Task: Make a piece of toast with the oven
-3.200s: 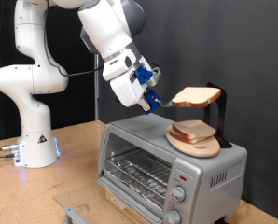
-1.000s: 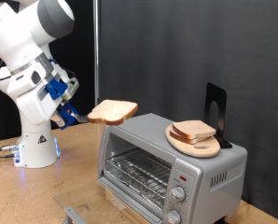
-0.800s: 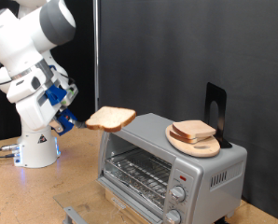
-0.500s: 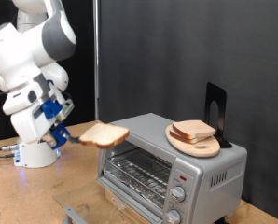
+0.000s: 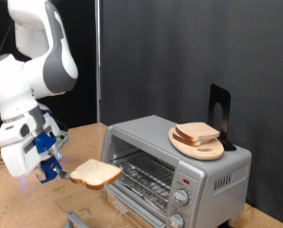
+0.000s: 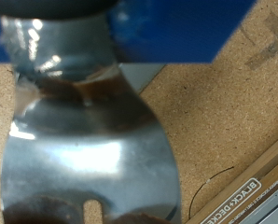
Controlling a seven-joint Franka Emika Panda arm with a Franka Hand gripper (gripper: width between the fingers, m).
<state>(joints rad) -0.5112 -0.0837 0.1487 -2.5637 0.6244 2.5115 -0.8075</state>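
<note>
My gripper is low at the exterior view's left, in front of the oven. It is shut on the handle of a shiny metal spatula. A slice of pale tan toast with a brown crust lies flat at the spatula's end, level with the oven's opening and just to its left. The oven's wire rack shows through the front. In the wrist view the blue gripper and the spatula blade fill the top and left, and the slice is not clearly shown.
A round wooden board with more bread slices sits on the oven's top, beside a black stand. The oven's two knobs are at its front right. The wooden table lies below, with a grey piece at the bottom edge.
The gripper has swung from above the oven's top to the left and down, carrying the slice on the spatula to the level of the oven's opening.
</note>
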